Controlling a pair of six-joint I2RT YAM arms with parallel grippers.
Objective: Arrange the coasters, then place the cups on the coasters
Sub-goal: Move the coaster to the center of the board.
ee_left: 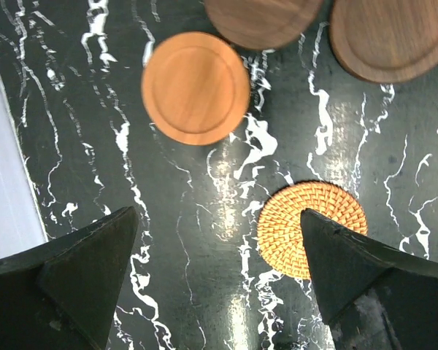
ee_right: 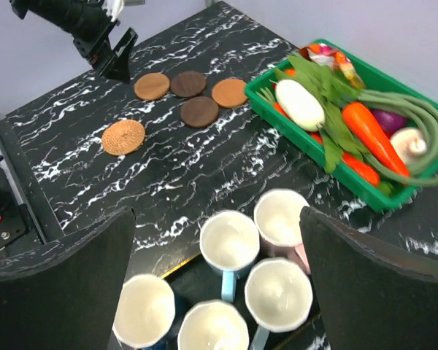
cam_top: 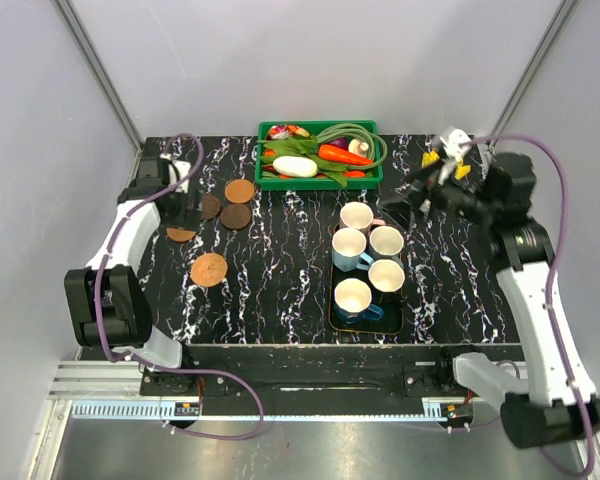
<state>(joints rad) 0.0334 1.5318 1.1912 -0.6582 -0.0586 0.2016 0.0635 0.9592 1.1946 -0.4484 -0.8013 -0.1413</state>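
Several coasters lie on the left of the table: two orange ones (ee_left: 196,87), two dark ones (ee_left: 263,22) (ee_left: 390,36) and a woven one (ee_left: 310,226). From above they form a loose group (cam_top: 235,216), with the woven coaster (cam_top: 209,269) nearer the front. My left gripper (cam_top: 180,207) (ee_left: 217,215) hangs open above bare table beside them, holding nothing. Several cups (cam_top: 357,216) (ee_right: 230,240) stand close together in a black tray (cam_top: 400,320). My right gripper (cam_top: 417,205) (ee_right: 217,211) hovers open above and behind the cups, empty.
A green basket (cam_top: 320,181) (ee_right: 365,191) of toy vegetables sits at the back middle. Grey walls close in the table on the left, right and back. The marbled black tabletop (cam_top: 280,260) lies between the coasters and the tray.
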